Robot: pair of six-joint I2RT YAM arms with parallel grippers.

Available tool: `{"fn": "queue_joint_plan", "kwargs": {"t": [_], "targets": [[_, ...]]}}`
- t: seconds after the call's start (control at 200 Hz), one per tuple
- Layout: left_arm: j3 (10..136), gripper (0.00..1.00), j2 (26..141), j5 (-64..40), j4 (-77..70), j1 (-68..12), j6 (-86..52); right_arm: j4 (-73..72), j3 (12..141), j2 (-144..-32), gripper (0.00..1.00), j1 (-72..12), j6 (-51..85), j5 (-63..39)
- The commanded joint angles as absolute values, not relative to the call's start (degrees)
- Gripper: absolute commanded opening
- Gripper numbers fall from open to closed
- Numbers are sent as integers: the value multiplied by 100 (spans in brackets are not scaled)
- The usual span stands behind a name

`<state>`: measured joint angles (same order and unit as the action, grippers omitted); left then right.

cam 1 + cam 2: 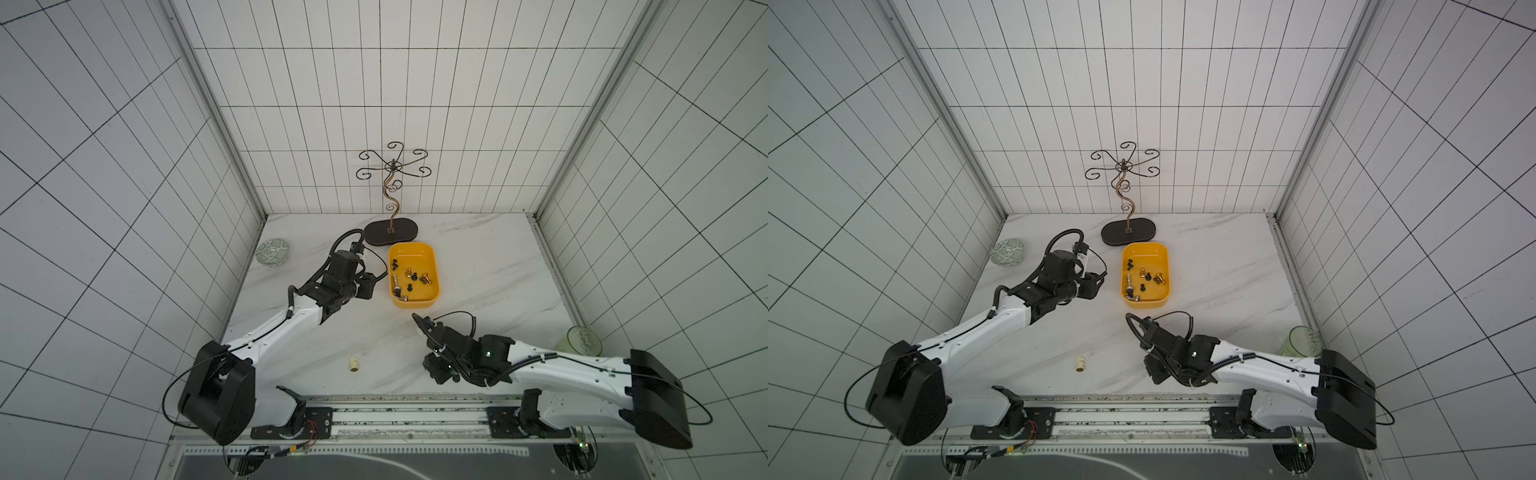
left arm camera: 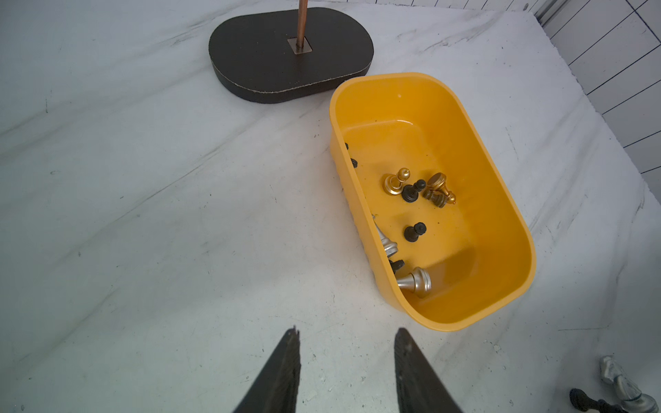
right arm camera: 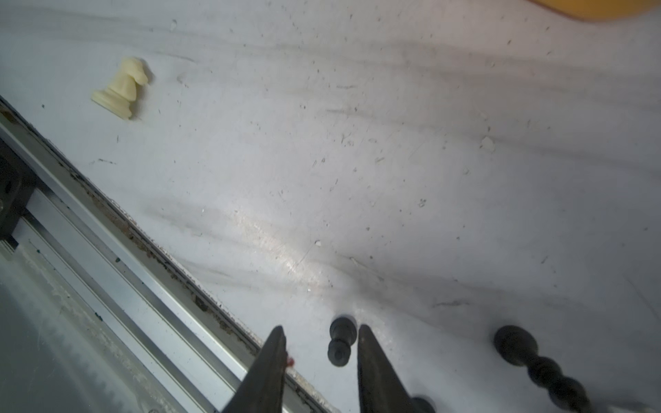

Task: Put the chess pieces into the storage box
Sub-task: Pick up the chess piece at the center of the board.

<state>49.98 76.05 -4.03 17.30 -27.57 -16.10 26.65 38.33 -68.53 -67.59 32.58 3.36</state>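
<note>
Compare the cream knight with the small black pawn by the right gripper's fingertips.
Colour: the cream knight is pale, the black pawn dark. Shape: the knight has a horse's head, the pawn a round knob. Place: the knight is far from the right gripper; the pawn is between its open fingers. Both rest on the table, outside the storage box.

Clock centred on the storage box (image 1: 415,254), 12 toward the back wall. The box sits mid-table (image 1: 498,270), with chess pieces (image 1: 409,273) in it.
- 12: stand base (image 1: 390,232), just beside the box.
- 9: bowl (image 1: 272,251), at the table edge.
- 4: glass (image 1: 584,341), at the table edge.
- 7: knight (image 1: 353,364), near the front rail.
- 6: pawn (image 3: 341,341) on the table, between the fingers of the right gripper (image 3: 320,327); a taller piece (image 3: 536,361) near it.
</note>
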Motion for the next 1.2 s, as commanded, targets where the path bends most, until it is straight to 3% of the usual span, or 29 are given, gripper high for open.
{"fn": "queue_joint_plan", "kwargs": {"t": [0.0,0.705,1.194], "targets": [[4746,43,7388,-497,1476,-2729,-1808,2977,3503,-6907,35,-6957,3862,772],[4386,43,7288,-853,1275,-2727,-1934,2433,3368,-7486,30,-6976,3841,829],[4292,43,7217,-800,1279,-2733,-1960,2398,3389,-7616,12,-6970,3788,754]]}}
